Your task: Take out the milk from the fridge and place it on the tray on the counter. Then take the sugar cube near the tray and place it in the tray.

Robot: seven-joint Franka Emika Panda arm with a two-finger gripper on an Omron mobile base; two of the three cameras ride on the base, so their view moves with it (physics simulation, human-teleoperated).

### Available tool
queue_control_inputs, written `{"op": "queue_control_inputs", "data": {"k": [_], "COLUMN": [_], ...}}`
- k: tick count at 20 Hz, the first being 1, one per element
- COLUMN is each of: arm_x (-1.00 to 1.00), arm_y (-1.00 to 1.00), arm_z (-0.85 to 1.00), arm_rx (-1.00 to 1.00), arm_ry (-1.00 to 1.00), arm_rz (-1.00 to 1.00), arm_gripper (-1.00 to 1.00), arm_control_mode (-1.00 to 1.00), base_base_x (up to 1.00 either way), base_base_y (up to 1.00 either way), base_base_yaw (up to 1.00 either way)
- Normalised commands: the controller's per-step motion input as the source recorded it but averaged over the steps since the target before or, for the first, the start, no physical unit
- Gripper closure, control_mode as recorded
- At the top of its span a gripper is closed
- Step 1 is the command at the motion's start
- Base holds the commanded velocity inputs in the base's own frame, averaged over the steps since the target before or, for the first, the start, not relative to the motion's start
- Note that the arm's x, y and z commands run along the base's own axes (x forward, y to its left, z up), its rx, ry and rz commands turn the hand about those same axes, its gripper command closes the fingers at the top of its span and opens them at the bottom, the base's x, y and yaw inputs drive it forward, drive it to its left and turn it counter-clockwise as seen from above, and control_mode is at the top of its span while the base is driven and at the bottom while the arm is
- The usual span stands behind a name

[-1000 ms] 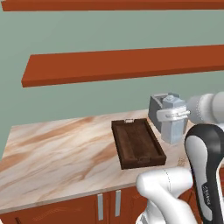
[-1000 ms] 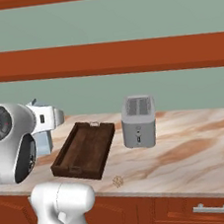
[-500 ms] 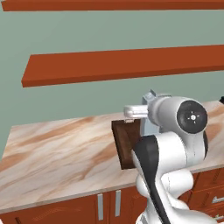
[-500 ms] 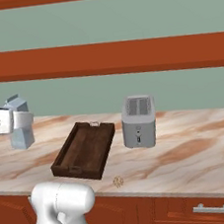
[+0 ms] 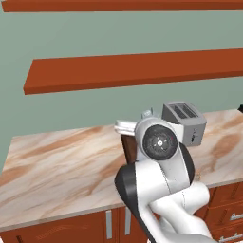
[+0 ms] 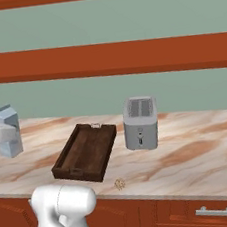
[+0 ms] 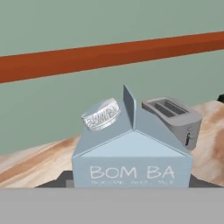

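The milk, a pale blue-grey gabled carton, hangs upright over the counter, left of the tray. My gripper is shut on its sides. In the hand view the milk stands close up, with a silvery cap on its sloped top and dark finger tips at both lower corners. The dark brown wooden tray lies empty on the counter. The sugar cube sits near the counter's front edge, just right of the tray's near corner. In the left base view my arm hides most of the tray. The fridge is out of view.
A grey toaster stands right of the tray's far end, and it is also in the left base view as the toaster. Two red-brown wall shelves hang above the counter. Red-brown cabinets with handles run below.
My arm has swung left with the milk in its grip. Tray, toaster and sugar cube have not moved.
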Motion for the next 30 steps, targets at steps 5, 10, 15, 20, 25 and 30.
{"op": "queue_control_inputs", "data": {"k": [5, 10, 15, 20, 25, 30], "arm_x": [0.23, 0.49, 0.39, 0.30, 0.34, 0.37], "arm_y": [0.00, -0.04, -0.19, -0.16, -0.05, -0.14], "arm_z": [-0.34, -0.29, -0.35, -0.38, -0.13, 0.00], "arm_rx": [-0.01, -0.01, 0.00, -0.05, -0.01, 0.00], "arm_ry": [0.00, 0.00, 0.00, -0.11, -0.09, 0.16], "arm_rz": [0.00, 0.00, 0.00, 0.00, 0.00, 0.00], "arm_gripper": [1.00, 1.00, 1.00, 1.00, 1.00, 1.00], "arm_control_mode": [-1.00, -1.00, -1.00, -1.00, -1.00, -1.00], "base_base_x": [0.00, 0.00, 0.00, 0.00, 0.00, 0.00], "base_base_y": [0.00, 0.00, 0.00, 0.00, 0.00, 0.00], "base_base_yaw": [0.00, 0.00, 0.00, 0.00, 0.00, 0.00]}}
